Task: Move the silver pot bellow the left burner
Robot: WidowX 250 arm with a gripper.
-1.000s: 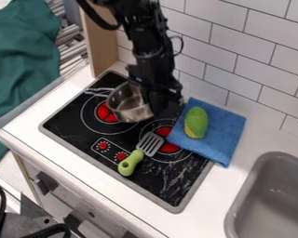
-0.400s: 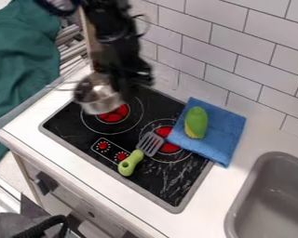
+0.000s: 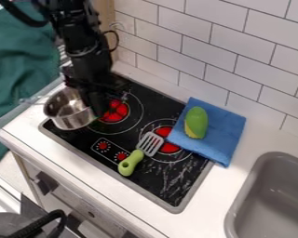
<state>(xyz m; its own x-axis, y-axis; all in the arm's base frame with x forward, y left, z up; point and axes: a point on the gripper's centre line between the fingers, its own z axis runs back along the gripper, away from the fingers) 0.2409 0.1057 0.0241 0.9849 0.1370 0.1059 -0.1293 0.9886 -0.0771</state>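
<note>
My gripper (image 3: 94,108) hangs over the left part of the stove, shut on the right side of the silver pot. The silver pot (image 3: 69,116) is over the stove's left corner, left of the left burner (image 3: 116,111), with its opening tilted up and its handle pointing to the upper left. Whether the pot's bottom touches the stove I cannot tell.
A spatula (image 3: 132,161) with a green handle lies across the stove by the right burner (image 3: 169,148). A green and yellow toy (image 3: 195,122) rests on a folded blue cloth (image 3: 223,135). The grey sink (image 3: 269,200) is at the lower right.
The gripper and pot have moved left from over the left burner, baring that burner. The spatula, cloth and toy have stayed put.
</note>
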